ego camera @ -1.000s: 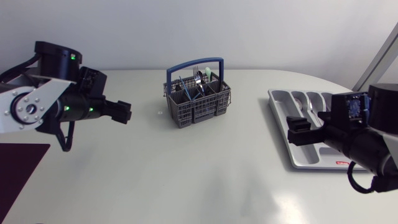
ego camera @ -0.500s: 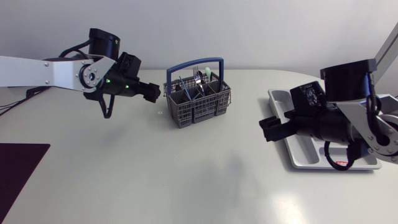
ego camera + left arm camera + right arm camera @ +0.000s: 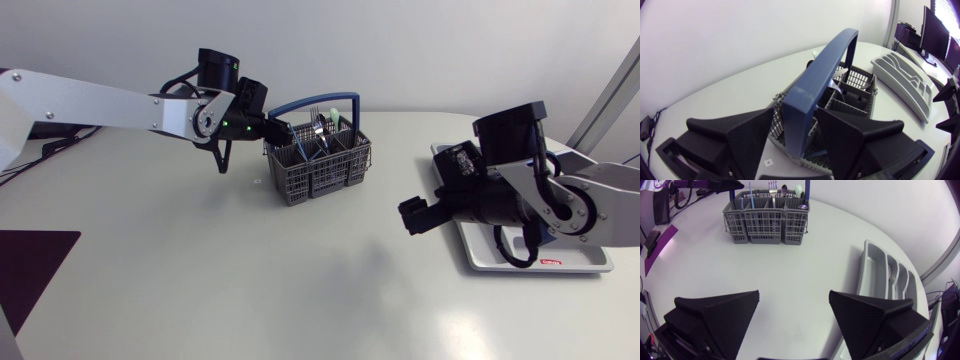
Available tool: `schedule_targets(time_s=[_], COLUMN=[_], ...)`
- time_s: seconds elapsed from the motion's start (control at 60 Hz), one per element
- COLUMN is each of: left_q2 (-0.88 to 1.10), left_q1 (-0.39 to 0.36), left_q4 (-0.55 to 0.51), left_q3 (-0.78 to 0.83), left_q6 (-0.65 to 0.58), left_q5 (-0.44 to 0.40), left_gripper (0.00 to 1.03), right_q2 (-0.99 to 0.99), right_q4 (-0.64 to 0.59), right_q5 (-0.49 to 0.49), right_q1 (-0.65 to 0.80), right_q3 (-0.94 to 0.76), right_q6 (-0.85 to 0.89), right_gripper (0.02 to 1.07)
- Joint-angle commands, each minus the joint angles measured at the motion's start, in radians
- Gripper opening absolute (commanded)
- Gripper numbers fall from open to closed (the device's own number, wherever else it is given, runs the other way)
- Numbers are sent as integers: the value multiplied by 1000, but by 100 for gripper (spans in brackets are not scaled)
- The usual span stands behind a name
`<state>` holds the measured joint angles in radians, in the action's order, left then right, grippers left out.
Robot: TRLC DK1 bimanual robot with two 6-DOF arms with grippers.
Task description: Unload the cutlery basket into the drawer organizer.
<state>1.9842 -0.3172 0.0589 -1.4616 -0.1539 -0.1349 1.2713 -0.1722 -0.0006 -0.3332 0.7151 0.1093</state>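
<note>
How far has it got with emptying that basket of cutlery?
Partway. Done: some cutlery already lies in the drawer organizer's slots. In hand: the left end effector straddles the blue handle of the basket, open and holding nothing. The right end effector hangs open over the table. Left: the cutlery standing in the basket.
</note>
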Motion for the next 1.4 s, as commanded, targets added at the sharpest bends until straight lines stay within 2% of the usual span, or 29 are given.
schedule_targets(time_s=[0.0, 0.167, 0.367, 0.617, 0.783, 0.933, 0.967, 1.0, 1.033, 1.067, 1.133, 1.2, 1.25, 1.383], left_q2=[30, -22, -128, -328, -522, -699, -731, -752, -768, -777, -806, -863, -921, -1121], left_q1=[0, 7, 24, 72, 61, 10, -3, -14, -19, -23, -26, -26, -25, -17], left_q4=[4, -7, -67, -123, -125, -126, -125, -120, -120, -123, -136, -142, -162, -260], left_q3=[-39, 23, 122, 320, 524, 716, 754, 782, 807, 819, 839, 859, 871, 900], left_q6=[14, 7, 1, -6, -35, -64, -78, -84, -85, -87, -92, -96, -105, -128], left_q5=[-5, -5, -19, -98, -114, -115, -115, -114, -114, -114, -111, -109, -109, -109], left_gripper=[22, 6, 6, 6, 6, 7, 11, 20, 35, 44, 70, 85, 89, 89], right_q2=[14, -3, -53, -133, -170, -196, -201, -205, -205, -205, -201, -201, -201, -188], right_q4=[13, 13, -3, -43, -58, -76, -76, -76, -75, -73, -72, -73, -73, -70], right_q5=[-2, -2, 7, 25, 48, 67, 67, 67, 67, 68, 68, 68, 68, 68], right_q1=[-9, -12, -41, -84, -119, -145, -150, -152, -156, -159, -162, -168, -170, -170], right_q3=[7, -9, -20, -39, -52, -65, -69, -74, -77, -80, -80, -80, -77, -74], right_q6=[12, 21, 18, 16, 10, 4, 4, 3, 3, 3, 3, 3, 1, 1], right_gripper=[102, 102, 102, 102, 102, 102, 102, 102, 102, 102, 102, 102, 102, 102])
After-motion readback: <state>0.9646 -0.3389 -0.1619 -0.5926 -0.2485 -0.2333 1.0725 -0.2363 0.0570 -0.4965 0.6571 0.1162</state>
